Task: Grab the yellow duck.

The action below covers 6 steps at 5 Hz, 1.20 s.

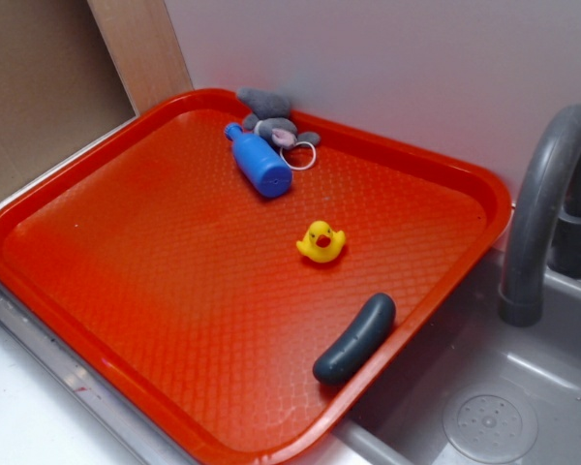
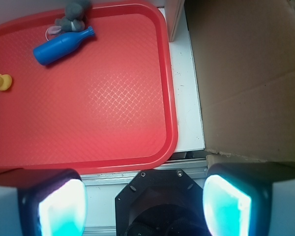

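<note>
**Tray holdings, with the duck not yet taken**

1. Gripper [image 2: 145, 199]. Nearest item in the wrist view. Two pale, glowing fingers [image 2: 63, 206] stand wide apart at the lower corners of the picture, released, with nothing between them. They hang outside the tray, over its near edge and the white surface [image 2: 187, 98]. The arm does not appear in the exterior view.

2. Red tray [image 2: 169, 98]. Large, textured, with a raised rim; carries all loose items below. One corner overhangs the grey sink [image 1: 484, 407] in the exterior view.

3. Dark grey sausage-shaped piece [image 1: 354, 338]. Lies on the tray at the rim beside the sink. Exact identity cannot be told.

4. The yellow duck [image 1: 321, 241]. Small, bright yellow, orange-red beak. Sits upright on the tray floor, right of centre in the exterior view, between the dark grey piece and the blue bottle and apart from both. In the wrist view it shows at the far left edge, well apart from the fingers. Open tray floor on all sides of it.

5. Blue bottle [image 1: 259, 161]. Lying on its side near the tray's far corner.

6. Grey plush toy [image 1: 276, 122]. At the far rim, just behind the bottle, seemingly touching it, with a white loop attached.

7. Grey faucet [image 1: 542, 203]. Arches beside the sink, clear of the tray.

Progress, as a judgement: nothing done yet. Still to do: carry the fingers over the tray to the duck, descend around it, close, and lift.
</note>
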Tool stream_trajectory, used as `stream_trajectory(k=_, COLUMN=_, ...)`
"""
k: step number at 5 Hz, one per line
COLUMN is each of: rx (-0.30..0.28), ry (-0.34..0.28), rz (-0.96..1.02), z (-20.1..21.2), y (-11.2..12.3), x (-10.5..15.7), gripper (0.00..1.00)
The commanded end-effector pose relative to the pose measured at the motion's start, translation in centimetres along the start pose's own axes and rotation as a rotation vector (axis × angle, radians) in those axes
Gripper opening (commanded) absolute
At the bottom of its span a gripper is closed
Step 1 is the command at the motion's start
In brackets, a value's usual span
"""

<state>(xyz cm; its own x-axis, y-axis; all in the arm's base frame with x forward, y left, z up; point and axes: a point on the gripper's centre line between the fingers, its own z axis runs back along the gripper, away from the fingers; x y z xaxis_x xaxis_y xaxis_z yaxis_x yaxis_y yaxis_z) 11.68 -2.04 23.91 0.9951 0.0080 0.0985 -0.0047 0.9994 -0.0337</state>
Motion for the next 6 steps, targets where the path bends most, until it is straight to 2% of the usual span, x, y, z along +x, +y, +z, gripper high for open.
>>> stream_trajectory(k=1, rx=0.000, ry=0.000, rz=0.000, z=0.0, y=0.0, x=0.0, gripper=1.00)
stream_trajectory(k=2, rx=-0.031, ry=-0.041, rz=-0.033, z=-0.4, y=-3.8, x=1.8, gripper=1.00)
stream_trajectory(k=3, rx=-0.011, ry=-0.073, rz=-0.032, z=-0.3, y=-6.8, x=2.6, gripper=1.00)
stream_trajectory(k=4, rx=-0.093, ry=-0.107, rz=-0.029, z=-1.5, y=-10.5, x=4.2, gripper=1.00)
stream_trajectory(k=5, rx=-0.108, ry=-0.102, rz=0.015, z=-2.7, y=-13.7, x=6.0, gripper=1.00)
stream_trajectory(k=6, rx=-0.095, ry=-0.097, rz=0.008, z=-4.4, y=-16.9, x=7.5, gripper=1.00)
